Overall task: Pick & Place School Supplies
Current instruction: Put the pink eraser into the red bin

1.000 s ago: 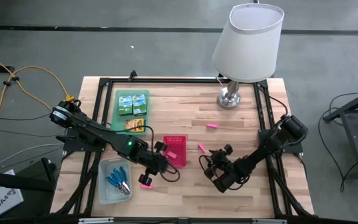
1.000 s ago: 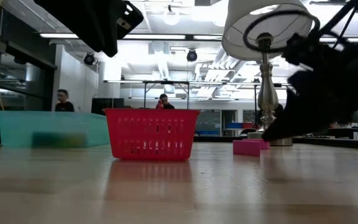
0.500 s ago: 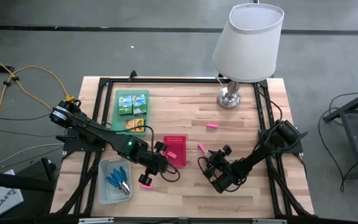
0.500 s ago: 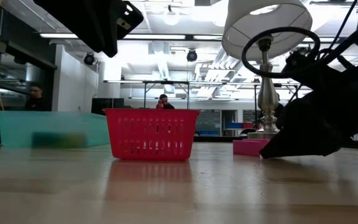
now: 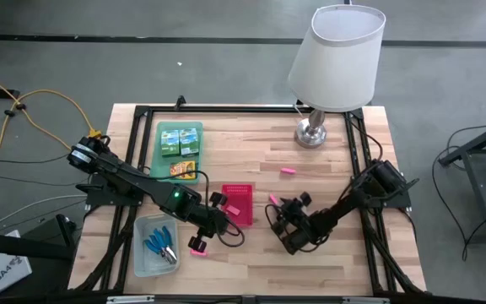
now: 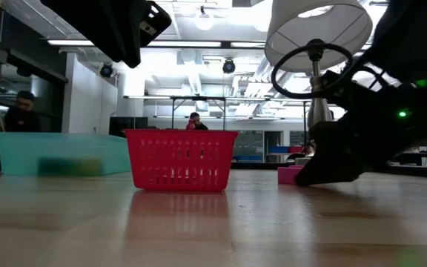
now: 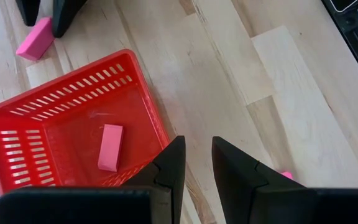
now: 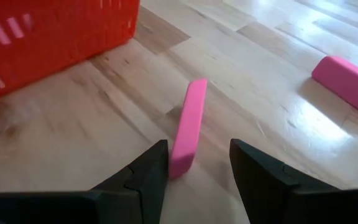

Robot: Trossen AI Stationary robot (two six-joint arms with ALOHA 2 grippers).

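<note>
Right gripper (image 8: 194,165) is low over the table with its fingers apart, one on each side of a pink eraser (image 8: 188,126) lying beside the red basket (image 8: 48,31). It looks light and a bit soft (easy to knock away), so pinching its long flat sides seems best. Left gripper (image 7: 196,163) waits by the basket, fingers a little apart.

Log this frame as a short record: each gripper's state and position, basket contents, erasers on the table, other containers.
right gripper: open, low at the table, fingers either side of a pink eraser right of the red basket
left gripper: open, above the basket's near edge
basket contents: one pink eraser
other loose erasers: one nearer the lamp, one beside the left gripper
green tray: green-and-yellow boxes
clear bin: blue-handled tools
</note>
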